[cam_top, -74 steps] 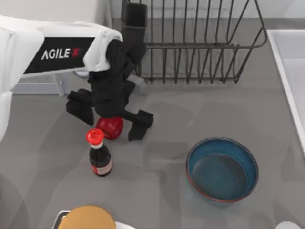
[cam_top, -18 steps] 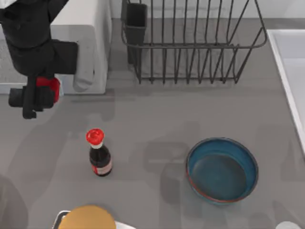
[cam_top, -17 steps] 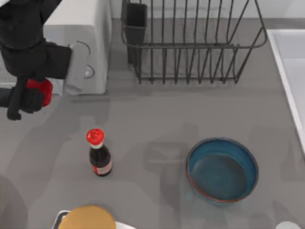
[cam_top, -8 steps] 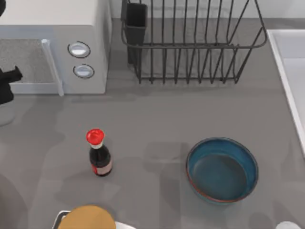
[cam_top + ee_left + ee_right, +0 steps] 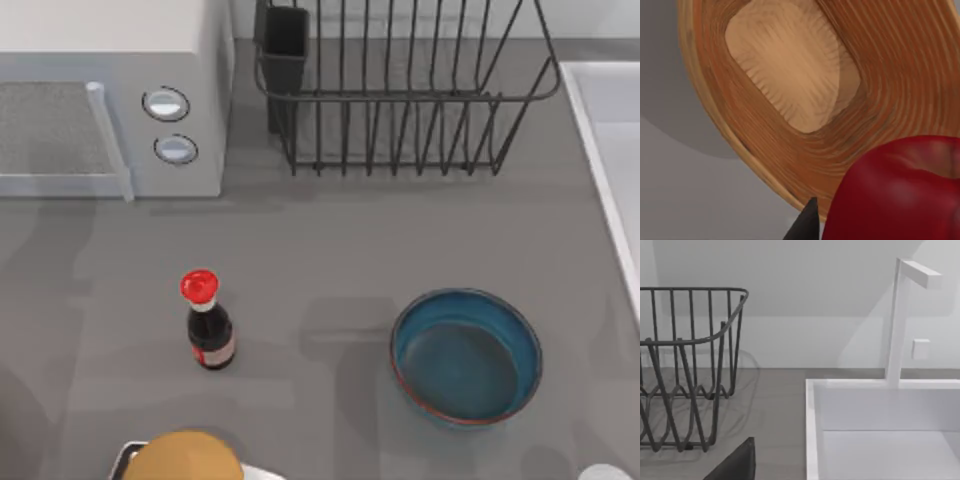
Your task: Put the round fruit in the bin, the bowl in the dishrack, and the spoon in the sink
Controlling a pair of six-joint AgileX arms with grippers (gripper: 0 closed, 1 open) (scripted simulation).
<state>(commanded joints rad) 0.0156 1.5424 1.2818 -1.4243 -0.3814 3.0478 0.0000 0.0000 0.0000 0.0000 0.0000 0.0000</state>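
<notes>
Our left claw's camera looks down past the round fruit (image 5: 900, 192), which sits glossy and red right against the lens with a dark fingertip (image 5: 807, 225) at its side; we take it that the left claw holds the fruit, though the grip itself is mostly hidden. Beneath the fruit lies the bin (image 5: 790, 75), a woven wooden basket with a pale floor, on grey ground.

Our right claw shows as one dark finger edge (image 5: 737, 462); we cannot tell how wide it stands. Ahead of it are the dishrack (image 5: 685, 365) and the white sink (image 5: 880, 430) with its faucet (image 5: 900, 315).

From above, the bowl (image 5: 466, 356) sits on the bench (image 5: 330, 250) towards the right, apart from the dishrack (image 5: 400, 90). A sauce bottle (image 5: 207, 322) stands left of the bowl, a microwave (image 5: 110, 95) sits at the upper left, and the sink's rim (image 5: 600, 150) runs along the right edge.
</notes>
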